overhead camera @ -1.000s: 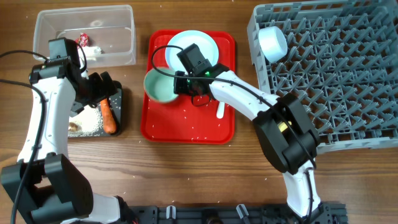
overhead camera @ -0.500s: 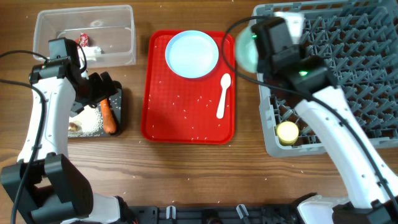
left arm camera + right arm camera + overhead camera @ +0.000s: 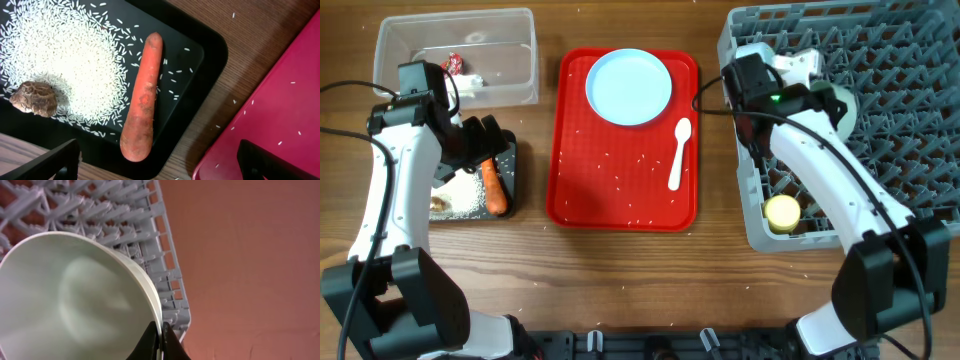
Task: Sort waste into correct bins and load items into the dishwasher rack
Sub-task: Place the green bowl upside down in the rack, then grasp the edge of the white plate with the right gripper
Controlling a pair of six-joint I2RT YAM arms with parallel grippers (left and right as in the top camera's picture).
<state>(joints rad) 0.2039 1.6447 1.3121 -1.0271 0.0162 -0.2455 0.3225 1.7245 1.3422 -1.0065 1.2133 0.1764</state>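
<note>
My right gripper (image 3: 160,336) is shut on the rim of a pale-blue bowl (image 3: 65,300) and holds it on edge over the grey dishwasher rack (image 3: 900,150), near its left side (image 3: 838,105). A second bowl (image 3: 802,62) shows behind the arm, and the yellow cup (image 3: 782,212) sits at the rack's front left. The pale-blue plate (image 3: 629,87) and white spoon (image 3: 678,155) lie on the red tray. My left gripper (image 3: 160,170) is open above the black tray (image 3: 210,55), which holds the carrot (image 3: 142,100), rice (image 3: 60,55) and a brown lump (image 3: 34,98). The wrapper (image 3: 455,68) lies in the clear tub (image 3: 510,40).
The red serving tray (image 3: 620,190) lies between the bins and the rack, with scattered rice grains on it. A few grains lie on the wooden table (image 3: 720,270) around it. The black tray (image 3: 513,185) sits just in front of the clear tub.
My right arm lifted the bowl off the red tray, swung right, and now holds it over the rack's left part. The left arm has not moved.
</note>
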